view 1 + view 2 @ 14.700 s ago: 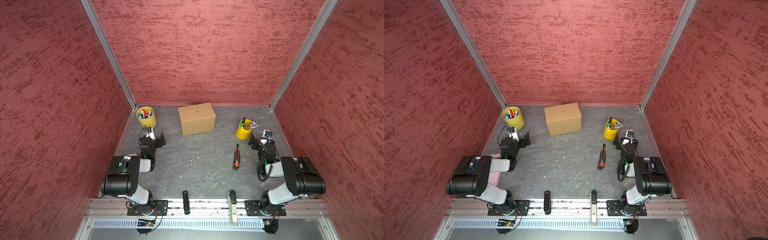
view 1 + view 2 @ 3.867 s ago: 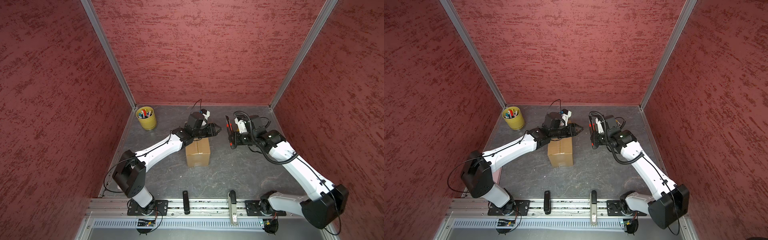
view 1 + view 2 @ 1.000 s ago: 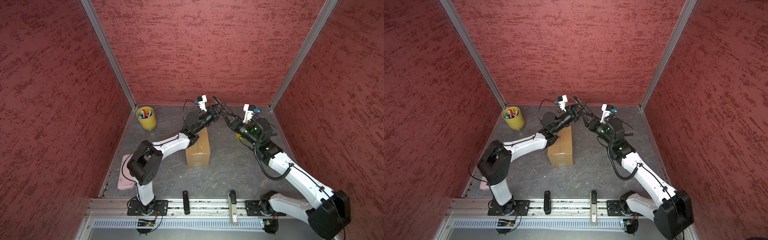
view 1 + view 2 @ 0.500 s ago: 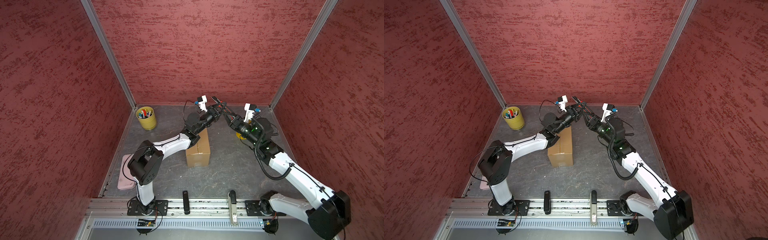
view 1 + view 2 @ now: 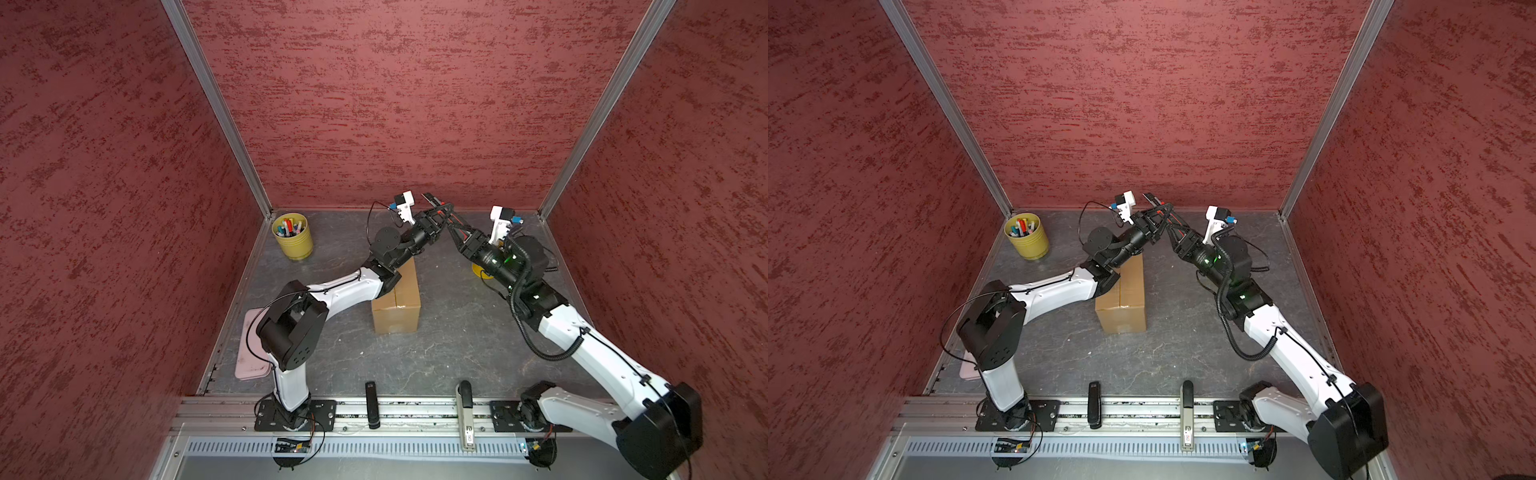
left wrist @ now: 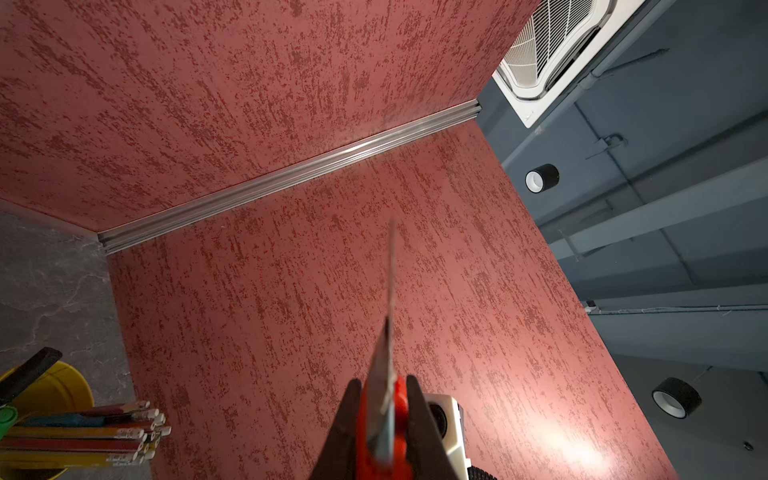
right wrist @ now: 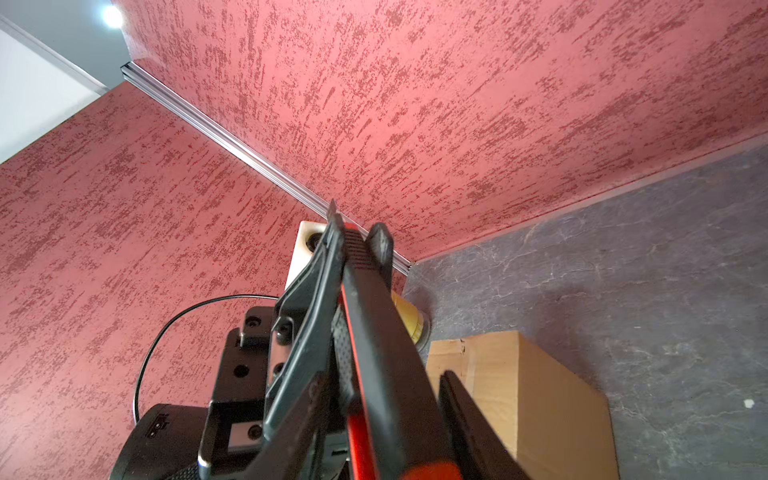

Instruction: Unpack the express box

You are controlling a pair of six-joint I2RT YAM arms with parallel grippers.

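Note:
The express box (image 5: 397,307) (image 5: 1121,307) (image 7: 519,395) is a brown carton that lies shut on the grey floor, its seam running away from me. High over its far end both grippers meet on a red-and-black utility knife (image 7: 374,332). My left gripper (image 5: 439,208) (image 5: 1158,208) (image 6: 382,386) is shut on the knife's front part, and the bare blade (image 6: 390,291) sticks out past its fingers. My right gripper (image 5: 452,222) (image 5: 1170,227) (image 7: 382,374) stands open round the knife's handle, with a gap at one finger.
A yellow cup of pens (image 5: 292,235) (image 5: 1025,235) stands at the back left. Another yellow cup (image 5: 478,270) (image 6: 54,386) is mostly hidden behind the right arm. A pink tray (image 5: 249,353) lies at the front left. Two tools (image 5: 371,399) (image 5: 464,399) rest at the front rail.
The right gripper's jaws have narrowed a little round the knife handle. Both arms stay almost still above the box's far end.

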